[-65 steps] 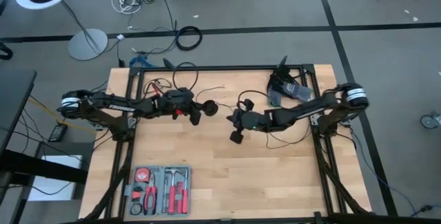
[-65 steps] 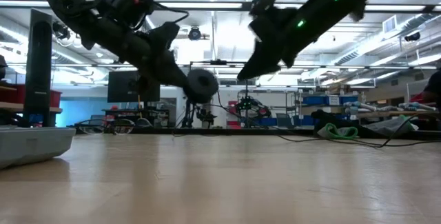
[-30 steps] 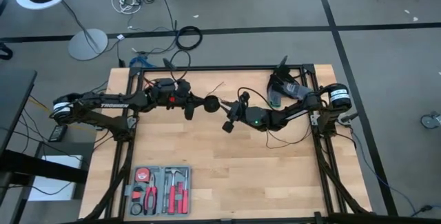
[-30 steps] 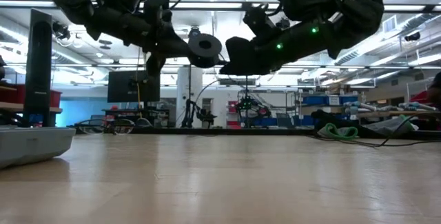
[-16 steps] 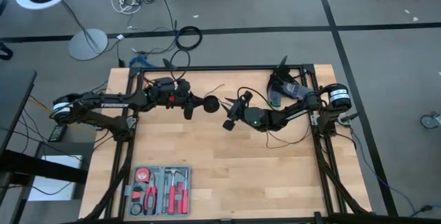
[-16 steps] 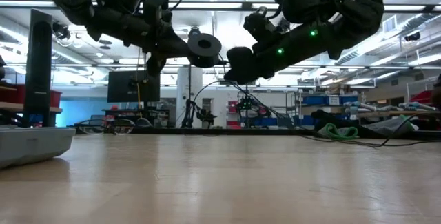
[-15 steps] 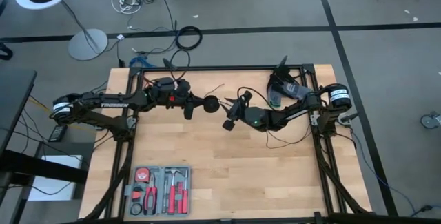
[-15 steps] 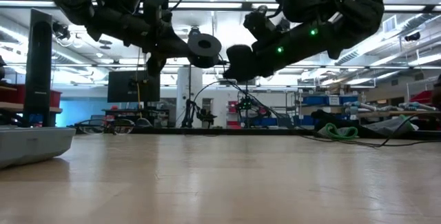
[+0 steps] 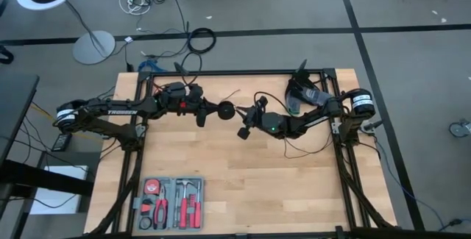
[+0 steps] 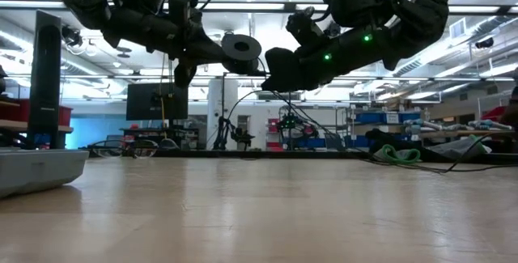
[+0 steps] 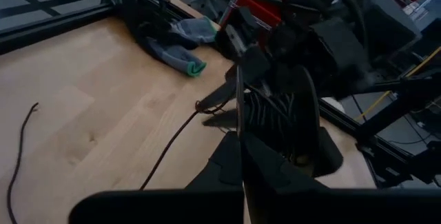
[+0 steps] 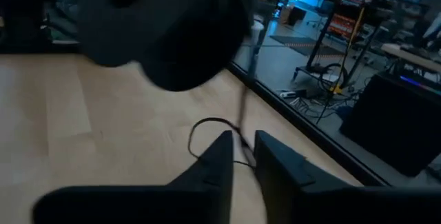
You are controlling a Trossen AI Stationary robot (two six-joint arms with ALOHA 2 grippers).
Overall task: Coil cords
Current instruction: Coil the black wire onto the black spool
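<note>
Two arms work above one wooden table (image 9: 243, 173). One thin black cord (image 9: 259, 101) is in play, ending in one round black disc-shaped puck (image 9: 226, 110). One tool tray (image 9: 171, 201) with red-handled tools sits near the table's front left edge, and one dark bundle of cloth (image 9: 303, 92) lies at the far right corner.

The left arm reaches in from the table's left edge, roughly level, well above the surface. The left gripper (image 9: 215, 109) has its fingers pressed together on the puck, which is held on edge at mid-table, clear of the wood; in the low view the puck (image 10: 241, 47) shows as a flat disc at the gripper's tip.

The right arm extends from the right edge toward the centre, sloping down toward its tip. The right gripper (image 9: 245, 126) hangs just beside the puck, in the air. In the right wrist view its fingers (image 12: 215, 156) stand slightly apart with the cord (image 12: 241, 124) running down between them; whether they pinch it cannot be told.

From the puck, the cord loops behind the right gripper, and a length trails across the table under the right arm.
</note>
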